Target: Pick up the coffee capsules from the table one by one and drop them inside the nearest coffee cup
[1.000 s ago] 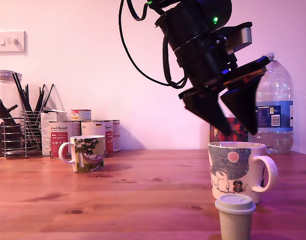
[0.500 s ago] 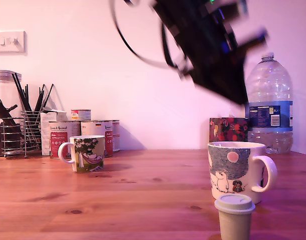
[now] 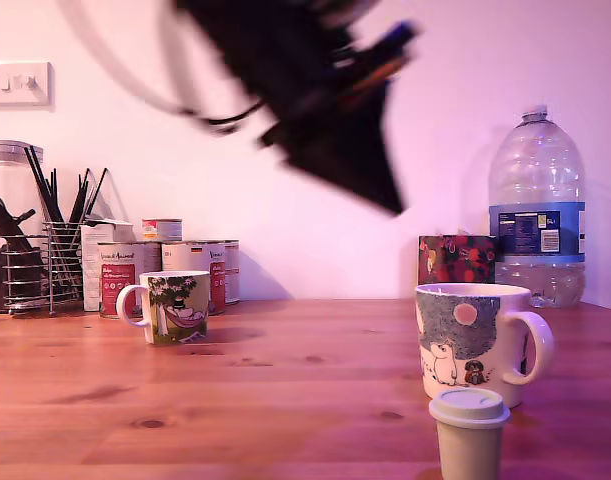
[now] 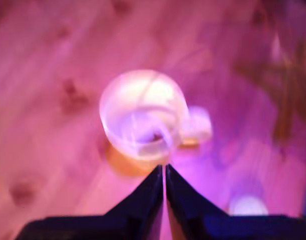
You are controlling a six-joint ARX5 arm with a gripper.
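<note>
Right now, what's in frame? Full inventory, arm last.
Reddish-brown pine wood table: one, underneath.
Large white mug with grey-blue cartoon scene: one, exterior view's right.
Pale grey-green coffee capsule: one, before that mug.
Small white mug with green tree picture: one, exterior view's left.
Clear plastic water bottle: one, blue-labelled, behind cartoon mug.
Red patterned box: one, beside bottle.
Red-and-white tins: several, behind tree mug.
Wire utensil rack: one, beside tins.
White wall switch: one, above rack.
Black gripper: one, raised, shut.

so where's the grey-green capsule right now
In the exterior view the grey-green capsule stands on the table at the bottom edge, right of centre, just in front of the large white cartoon mug.
</note>
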